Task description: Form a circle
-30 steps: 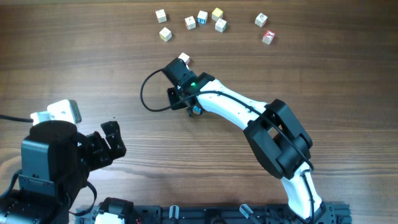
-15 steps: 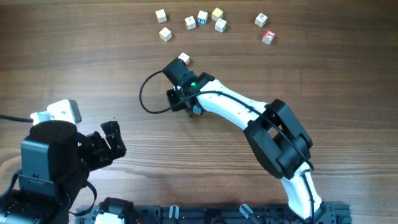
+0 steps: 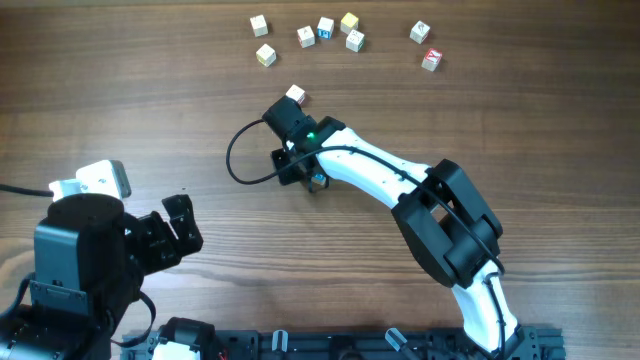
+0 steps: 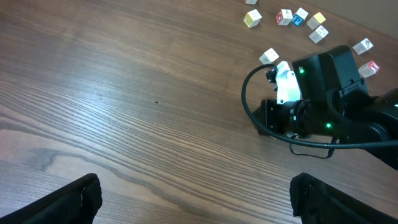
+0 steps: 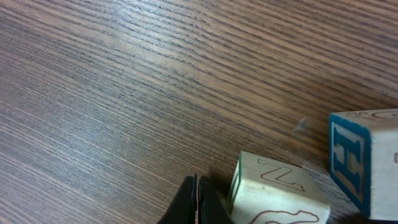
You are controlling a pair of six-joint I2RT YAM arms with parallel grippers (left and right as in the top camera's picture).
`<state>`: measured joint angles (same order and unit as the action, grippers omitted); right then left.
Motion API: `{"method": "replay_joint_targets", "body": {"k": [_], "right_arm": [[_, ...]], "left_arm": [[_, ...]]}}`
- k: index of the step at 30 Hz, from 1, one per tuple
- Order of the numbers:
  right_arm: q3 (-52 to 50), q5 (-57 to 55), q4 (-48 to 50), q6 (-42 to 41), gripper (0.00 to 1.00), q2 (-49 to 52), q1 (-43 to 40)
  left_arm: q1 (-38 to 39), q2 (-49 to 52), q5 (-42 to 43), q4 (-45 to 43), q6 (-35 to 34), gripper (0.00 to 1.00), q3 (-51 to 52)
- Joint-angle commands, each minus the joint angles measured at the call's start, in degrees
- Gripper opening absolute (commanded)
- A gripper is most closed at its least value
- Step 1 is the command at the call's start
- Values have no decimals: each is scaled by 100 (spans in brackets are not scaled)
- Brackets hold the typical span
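Note:
No closed circle of cubes shows in any view. In the right wrist view my right gripper (image 5: 196, 200) is shut, empty, tips low over the wood and right beside a pale cube with a Z (image 5: 280, 193). A cube with a blue H face (image 5: 364, 155) stands just right of that one. Overhead, the right gripper (image 3: 305, 172) hides these cubes; only a blue speck (image 3: 317, 181) peeks out. One pale cube (image 3: 296, 95) lies just beyond the wrist. My left gripper (image 3: 182, 224) hangs open at the near left, over bare wood (image 4: 199, 205).
Several loose letter cubes lie along the far edge, among them a blue-faced one (image 3: 325, 28) and a red-faced one (image 3: 431, 59). The right arm (image 3: 440, 220) stretches diagonally across the table's middle, and a black cable (image 3: 232, 160) loops out to its left.
The right wrist has shifted a touch toward the near side. The cubes and the left arm stand as before.

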<state>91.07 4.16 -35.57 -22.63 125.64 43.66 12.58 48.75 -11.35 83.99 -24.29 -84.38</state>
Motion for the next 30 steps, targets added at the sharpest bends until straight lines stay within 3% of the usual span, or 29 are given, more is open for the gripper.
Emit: {"method": "replay_joint_targets", "body": {"k": [1, 30], "right_arm": [[74, -155, 31, -15, 5, 46, -13], [76, -577, 466, -354, 5, 46, -13]], "left_arm": [[-39, -7, -72, -13, -33, 100, 4], [-39, -7, -72, -13, -33, 100, 4]]}}
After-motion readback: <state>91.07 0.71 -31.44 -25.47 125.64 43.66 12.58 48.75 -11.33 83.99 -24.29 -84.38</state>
